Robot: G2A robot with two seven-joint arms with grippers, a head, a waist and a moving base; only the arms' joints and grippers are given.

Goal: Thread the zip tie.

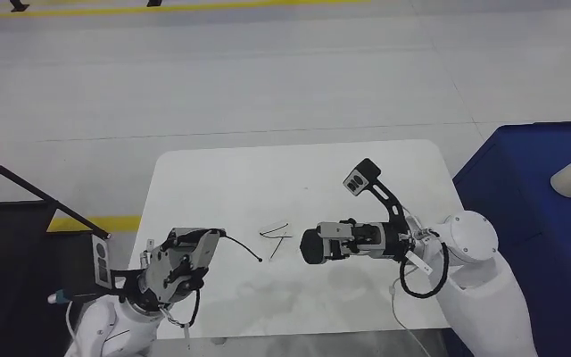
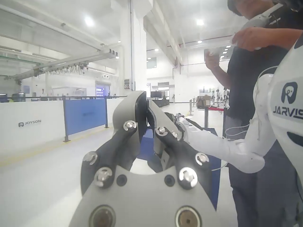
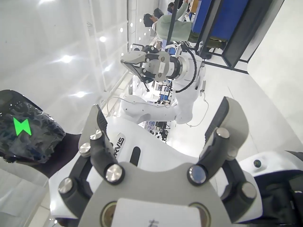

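L gripper (image 2: 144, 100), grey-fingered w/ black links: jaws closed to a narrow slit, clamping one end of a thin black plastic zip tie (image 1: 244, 244). The tie's free end curves out toward 4 o'clock over the white rounded-corner table (image 1: 223, 187), its tip apart from R gripper (image 3: 161, 107). R gripper: claw spread wide, unloaded, approx. 3 o'clock of table ctr, pointed at 9. At table ctr, loose black zip ties (image 1: 275, 229) lie crossed, between both grippers. L gripper sits at 8 o'clock.
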